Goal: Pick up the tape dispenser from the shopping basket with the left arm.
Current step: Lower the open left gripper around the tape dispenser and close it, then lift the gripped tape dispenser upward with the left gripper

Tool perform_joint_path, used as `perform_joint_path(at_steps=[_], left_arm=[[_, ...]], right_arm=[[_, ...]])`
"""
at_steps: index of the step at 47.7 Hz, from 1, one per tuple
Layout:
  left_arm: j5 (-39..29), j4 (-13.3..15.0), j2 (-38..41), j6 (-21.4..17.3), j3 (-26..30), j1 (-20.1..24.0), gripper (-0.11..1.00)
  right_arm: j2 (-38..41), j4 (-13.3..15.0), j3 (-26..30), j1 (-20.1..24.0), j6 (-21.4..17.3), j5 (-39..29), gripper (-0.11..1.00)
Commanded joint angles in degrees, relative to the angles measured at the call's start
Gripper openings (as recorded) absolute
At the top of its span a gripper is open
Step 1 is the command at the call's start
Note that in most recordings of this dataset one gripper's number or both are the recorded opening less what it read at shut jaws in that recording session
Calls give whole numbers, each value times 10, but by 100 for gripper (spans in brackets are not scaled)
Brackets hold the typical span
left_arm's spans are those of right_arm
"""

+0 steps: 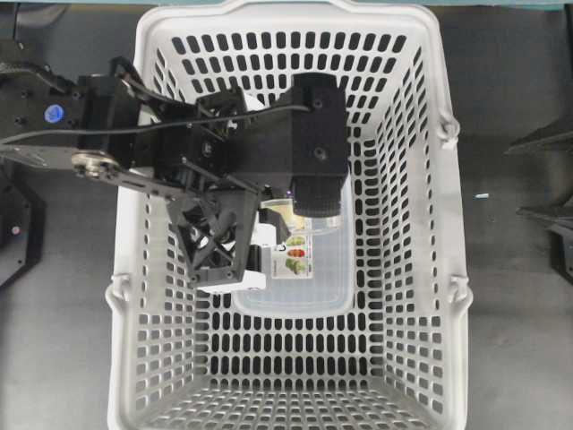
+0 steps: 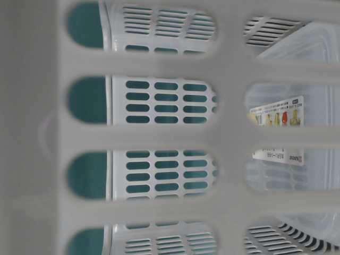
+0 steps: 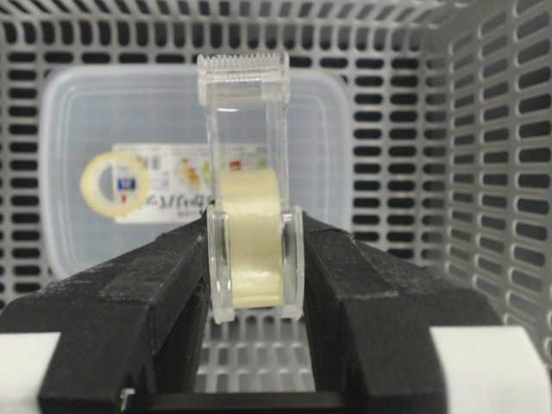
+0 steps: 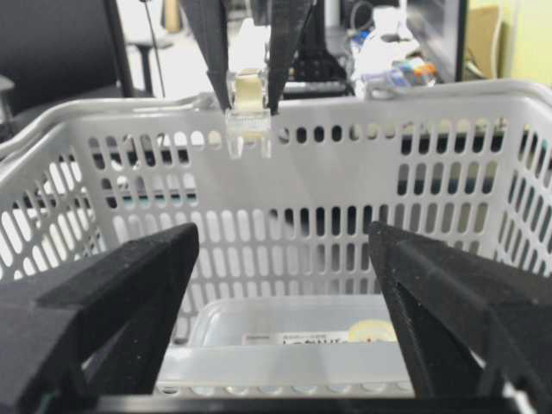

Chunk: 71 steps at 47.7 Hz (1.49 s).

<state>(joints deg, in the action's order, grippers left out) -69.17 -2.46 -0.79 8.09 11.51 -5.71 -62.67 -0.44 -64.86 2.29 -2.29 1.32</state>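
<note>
The tape dispenser point(image 3: 250, 198), clear plastic with a pale yellow roll, stands upright between my left gripper's point(image 3: 254, 228) black fingers. The left gripper is shut on it. In the right wrist view the dispenser point(image 4: 246, 108) hangs from those fingers at about the height of the far rim of the shopping basket point(image 4: 388, 172). From overhead, the left arm point(image 1: 179, 143) reaches over the grey basket point(image 1: 286, 13), and only a pale bit of the dispenser point(image 1: 279, 210) shows under the wrist. My right gripper point(image 4: 285, 285) is open and empty outside the basket's right wall.
A large clear food box point(image 1: 304, 287) with a paper label lies on the basket floor below the left gripper. It also shows in the left wrist view point(image 3: 86, 129) and the right wrist view point(image 4: 285, 345). Slotted basket walls point(image 3: 483, 129) surround the box.
</note>
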Motion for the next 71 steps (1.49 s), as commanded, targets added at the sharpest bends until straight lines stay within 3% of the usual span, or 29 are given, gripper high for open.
perform_joint_path(at_steps=[1,71], left_arm=[[2,-2,-12,-1,15,-2,28],[1,-2,-11,-1,3,-2,28]], right_arm=[[4,-2,4,2,-1,5,76],[4,-2,4,2,-1,5,76]])
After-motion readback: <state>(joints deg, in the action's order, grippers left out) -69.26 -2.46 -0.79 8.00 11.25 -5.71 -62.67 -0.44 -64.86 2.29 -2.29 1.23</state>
